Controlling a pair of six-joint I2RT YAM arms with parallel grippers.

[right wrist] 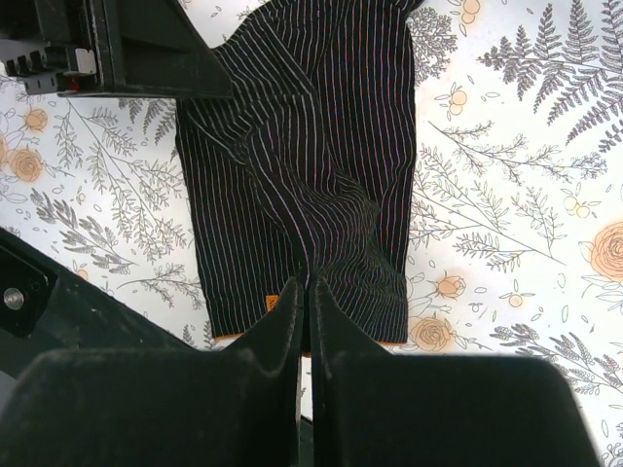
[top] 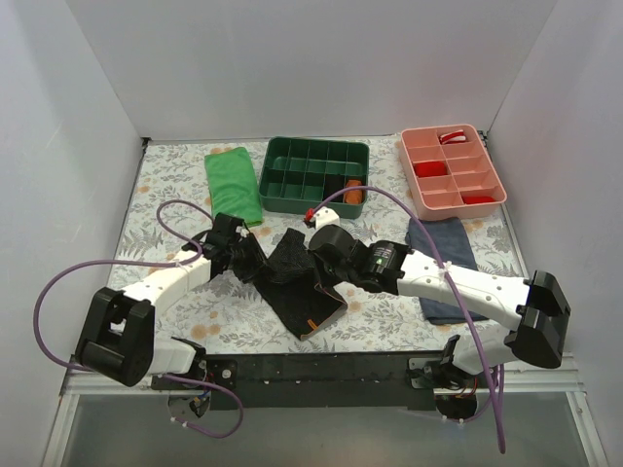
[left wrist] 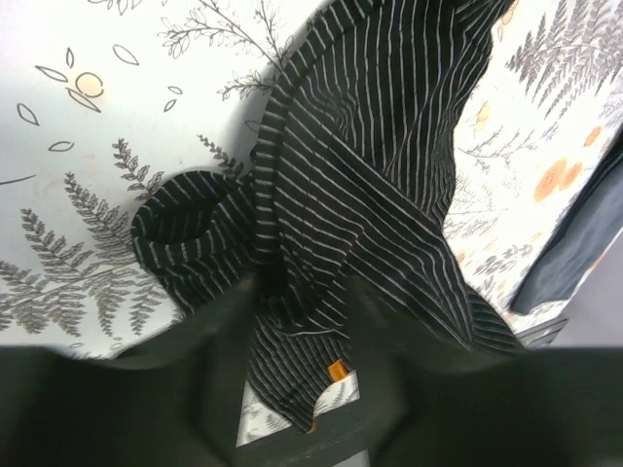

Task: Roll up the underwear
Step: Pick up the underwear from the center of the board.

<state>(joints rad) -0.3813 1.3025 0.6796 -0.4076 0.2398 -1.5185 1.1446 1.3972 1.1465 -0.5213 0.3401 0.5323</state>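
Note:
The underwear (top: pixel 297 287), black with pale pinstripes and a small orange tag, lies crumpled on the floral table between the two arms. My left gripper (top: pixel 251 261) is at its left edge. In the left wrist view its fingers (left wrist: pixel 226 321) stand apart, open, with twisted fabric (left wrist: pixel 341 195) and the orange tag (left wrist: pixel 337 370) between them. One end is bunched into a loose roll (left wrist: pixel 185 238). My right gripper (top: pixel 313 272) is over the middle. In the right wrist view it (right wrist: pixel 310 284) is shut, pinching a ridge of the underwear (right wrist: pixel 302 156) near its orange-edged hem.
A bright green folded cloth (top: pixel 232 183) lies at the back left. A dark green compartment tray (top: pixel 313 175) and a pink tray (top: pixel 453 170) stand at the back. A navy folded garment (top: pixel 443 263) lies under the right arm. The table's front edge is close to the underwear.

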